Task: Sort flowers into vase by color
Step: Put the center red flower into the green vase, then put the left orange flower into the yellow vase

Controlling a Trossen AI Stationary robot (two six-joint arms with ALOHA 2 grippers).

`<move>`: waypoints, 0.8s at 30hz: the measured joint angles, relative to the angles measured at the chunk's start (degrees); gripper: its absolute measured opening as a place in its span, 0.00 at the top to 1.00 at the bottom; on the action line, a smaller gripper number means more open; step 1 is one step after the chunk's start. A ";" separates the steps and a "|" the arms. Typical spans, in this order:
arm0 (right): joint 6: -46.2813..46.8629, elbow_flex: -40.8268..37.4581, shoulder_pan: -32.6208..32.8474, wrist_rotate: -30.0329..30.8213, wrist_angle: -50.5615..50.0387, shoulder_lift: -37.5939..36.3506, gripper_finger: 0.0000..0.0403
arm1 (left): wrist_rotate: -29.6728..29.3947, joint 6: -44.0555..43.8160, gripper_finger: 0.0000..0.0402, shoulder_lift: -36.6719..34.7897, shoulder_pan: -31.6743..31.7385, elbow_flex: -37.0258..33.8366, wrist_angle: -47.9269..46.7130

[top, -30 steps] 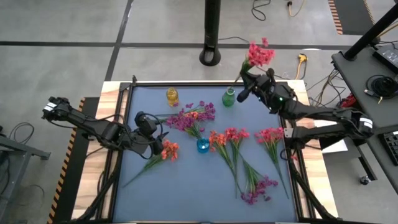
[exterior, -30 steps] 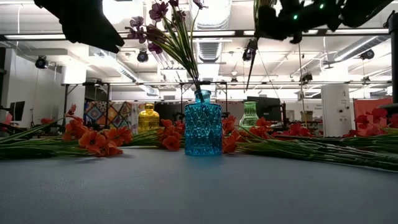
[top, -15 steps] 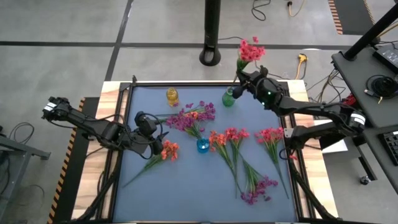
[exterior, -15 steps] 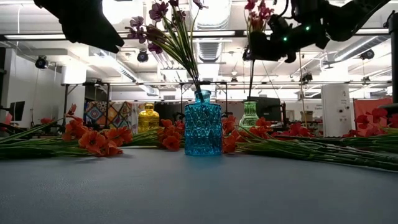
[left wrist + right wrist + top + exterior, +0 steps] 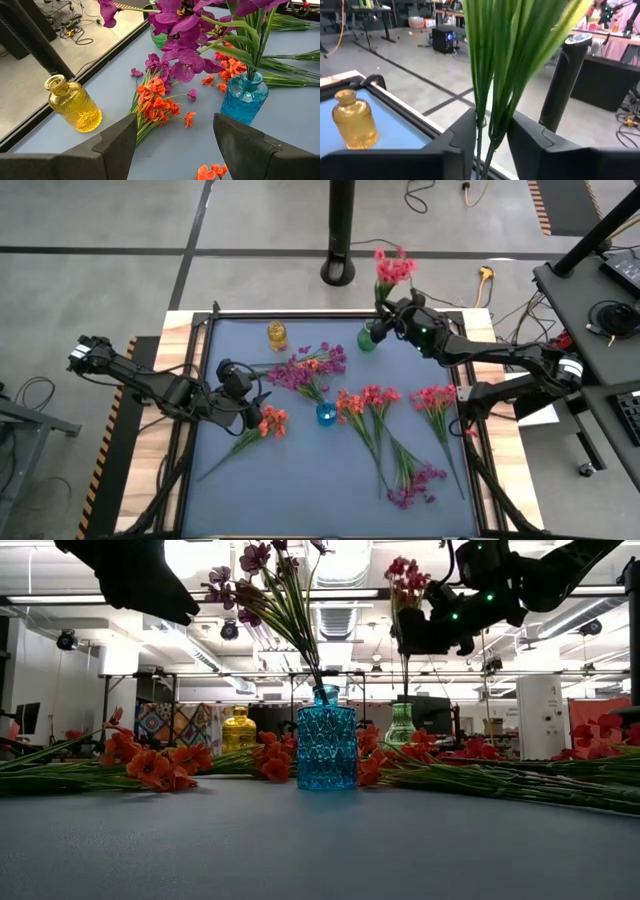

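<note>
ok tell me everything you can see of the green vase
The green vase is a small translucent bottle, seemingly textured glass, with a round body and narrow neck. It stands upright near the mat's far edge, right of the yellow vase. A red flower's stem runs down into its neck, with the right tool just above it around the stem.

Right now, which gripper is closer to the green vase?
The right gripper is closer, just beside the green vase with a pink flower between its fingers. The left gripper is far across the mat, near the orange flowers.
</note>
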 joint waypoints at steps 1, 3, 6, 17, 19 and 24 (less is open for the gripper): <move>0.02 0.00 0.00 0.01 -0.55 -0.05 0.72 | 0.00 0.01 0.39 0.00 0.00 0.00 0.01; 0.00 0.00 0.02 0.01 -1.70 -0.40 0.68 | 0.00 0.00 0.39 0.00 0.00 0.00 0.01; 0.42 0.00 0.02 0.02 -3.78 -0.94 0.61 | 0.00 0.00 0.39 0.00 0.00 0.00 0.01; 4.88 -0.02 0.04 0.00 -17.74 -6.29 0.33 | 0.00 -0.64 0.39 0.02 0.00 0.00 0.03; 6.33 -0.02 0.04 -0.37 -21.46 -7.94 0.29 | 0.07 -1.18 0.39 0.02 0.00 0.00 0.03; 11.04 -0.02 0.35 -4.24 -30.07 -11.51 0.22 | 0.58 -2.27 0.39 0.02 0.00 0.00 0.05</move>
